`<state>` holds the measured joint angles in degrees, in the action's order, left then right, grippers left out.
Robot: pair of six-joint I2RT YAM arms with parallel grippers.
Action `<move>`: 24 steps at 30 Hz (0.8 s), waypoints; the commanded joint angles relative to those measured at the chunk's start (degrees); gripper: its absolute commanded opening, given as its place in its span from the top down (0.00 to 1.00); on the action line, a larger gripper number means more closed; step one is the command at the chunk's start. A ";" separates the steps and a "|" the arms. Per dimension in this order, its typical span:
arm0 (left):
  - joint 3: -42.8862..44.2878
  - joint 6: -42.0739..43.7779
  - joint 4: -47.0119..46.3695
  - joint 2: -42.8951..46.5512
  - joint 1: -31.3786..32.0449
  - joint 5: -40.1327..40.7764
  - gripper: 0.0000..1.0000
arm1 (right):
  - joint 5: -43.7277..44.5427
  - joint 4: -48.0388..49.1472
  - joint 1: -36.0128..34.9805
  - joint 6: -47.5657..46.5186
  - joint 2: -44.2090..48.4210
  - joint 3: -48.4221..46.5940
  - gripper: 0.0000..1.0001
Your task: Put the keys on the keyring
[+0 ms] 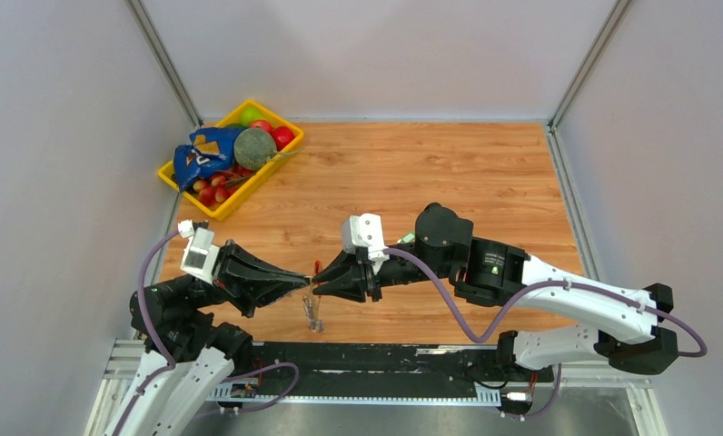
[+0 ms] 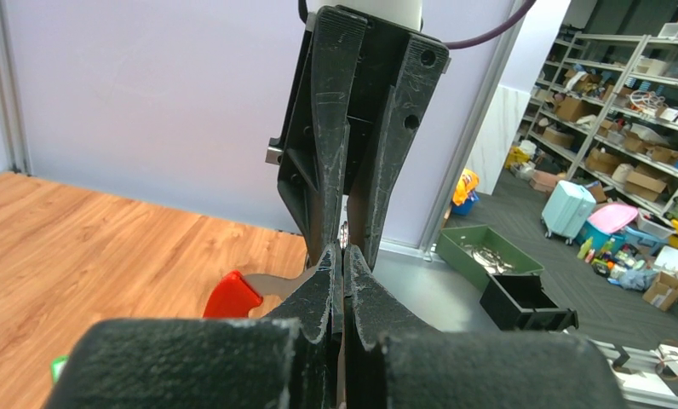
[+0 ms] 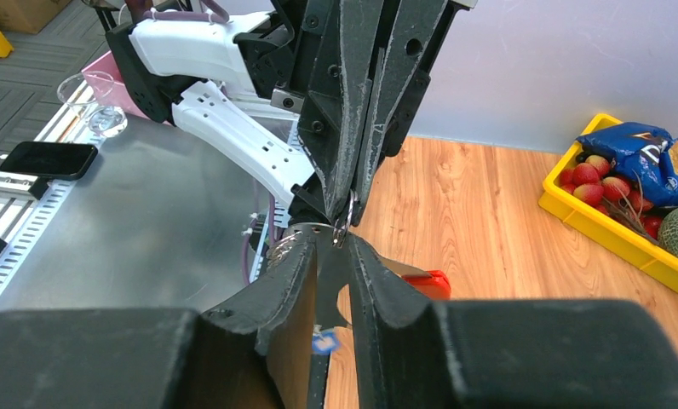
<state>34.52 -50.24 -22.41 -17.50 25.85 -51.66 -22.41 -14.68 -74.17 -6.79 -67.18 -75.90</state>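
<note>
1. Top view: shows the left gripper [image 1: 305, 284] and right gripper [image 1: 321, 284] meeting tip to tip, high over the near part of the table [image 1: 449, 173].
2. Shows a red bit of the keyring [image 1: 318, 268] just above the meeting tips and a silvery strand just below them. Cannot tell whether that strand hangs or lies on the wood.
3. Shows a yellow basket [image 1: 214, 213] at the far left corner, holding a blue bag [image 1: 199, 154], a melon [image 1: 254, 148] and red balls. Bag lettering too small to read. Shows a small green piece [image 1: 409, 238] on the wood beside the right arm, too small to identify.
4. Left wrist view: shows the left gripper [image 2: 344, 264] pressed fully together, no gap, with the right gripper [image 2: 346, 230] just beyond, tips nearly touching. Shows the keyring's red clip [image 2: 232, 296] just left of the fingers, its silvery end running in behind them.
5. Right wrist view: shows the left gripper [image 3: 346, 213] pinching the keyring's silvery ring [image 3: 350, 211] at its tips. Shows the right gripper [image 3: 336, 243] narrow, tips right at that ring.
6. Shows the key [image 3: 324, 341], blue-capped, in the gap between the right fingers. Cannot tell whether gripped. Bag lettering unreadable here as well.
</note>
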 commanded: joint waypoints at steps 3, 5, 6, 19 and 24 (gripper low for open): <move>-0.51 -1.60 -4.37 0.74 0.03 1.12 1.00 | 1.00 4.31 -0.62 -0.47 -0.51 -2.06 0.76; -0.54 -1.55 -4.35 0.92 0.01 1.12 1.00 | 1.06 4.68 -0.71 -0.42 -0.50 -1.96 0.77; -0.57 -1.49 -4.32 0.98 0.00 1.12 1.00 | 1.12 4.72 -0.71 -0.35 -0.50 -1.95 0.78; -0.60 -1.35 -4.44 0.96 0.06 1.07 1.00 | 1.54 5.09 -0.81 -0.42 -0.64 -1.78 1.00; 0.09 1.23 1.00 0.60 0.07 1.55 0.92 | 3.99 5.09 -0.80 0.58 1.35 -0.58 1.00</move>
<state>33.85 -50.85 -23.83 -16.91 25.85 -50.87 -21.28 -12.53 -74.63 -6.52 -67.72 -75.92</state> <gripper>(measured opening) 0.018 0.010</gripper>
